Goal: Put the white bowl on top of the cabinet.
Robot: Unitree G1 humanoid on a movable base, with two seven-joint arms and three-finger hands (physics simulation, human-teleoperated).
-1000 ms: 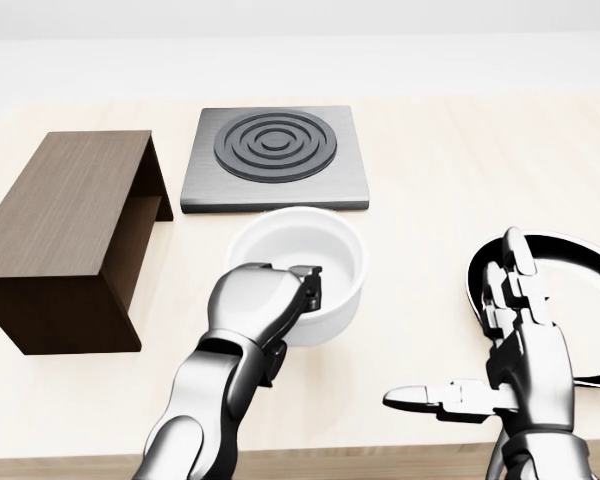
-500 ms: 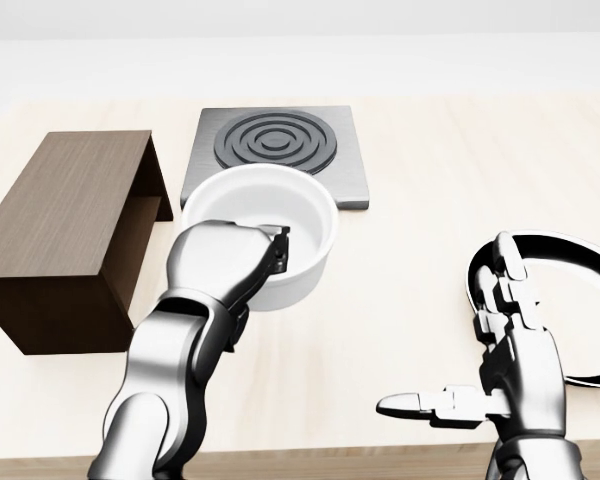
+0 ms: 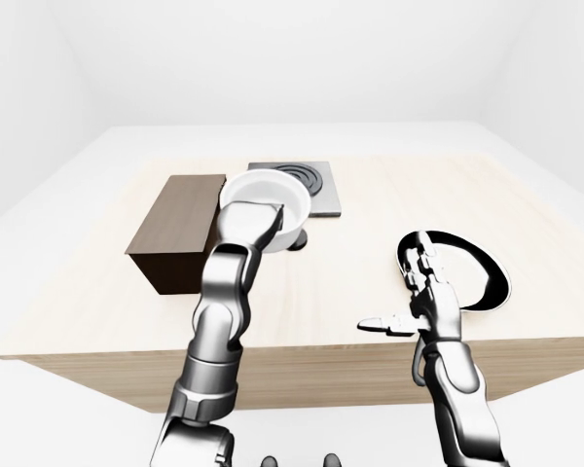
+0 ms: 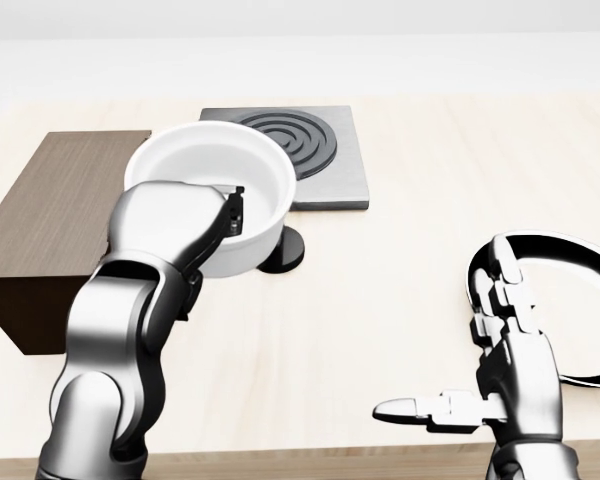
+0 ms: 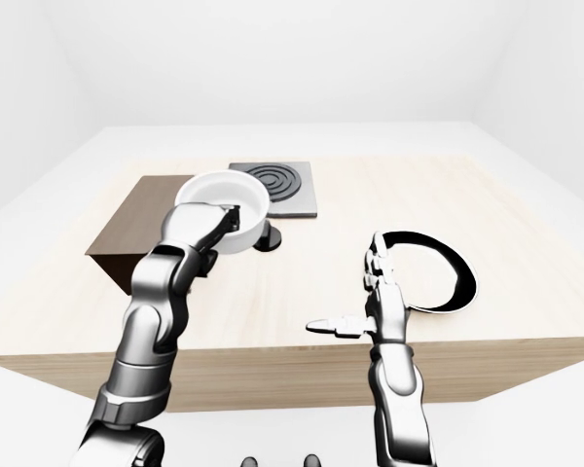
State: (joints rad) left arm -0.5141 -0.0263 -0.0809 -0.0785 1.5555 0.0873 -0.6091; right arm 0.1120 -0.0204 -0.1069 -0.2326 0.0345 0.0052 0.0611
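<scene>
Cabinet (image 4: 55,210) sits left on the table (image 4: 430,180); white bowl (image 4: 215,195) is airborne just right of it, rim pinched by the left hand (image 4: 185,235). Single-edge grip looks thin, though finger contact is partly hidden, so the bowl could tilt or slip before clearing the cabinet's edge. Right hand (image 4: 510,370) hangs spread wide, empty, near the black-rimmed plate (image 4: 580,300)

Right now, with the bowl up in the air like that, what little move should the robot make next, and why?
Probably carry the white bowl a bit further toward the head view's left, then lower it. The left hand grips its rim, lifted above the table, and it only partly overlaps the cabinet, whose top is bare.
</scene>
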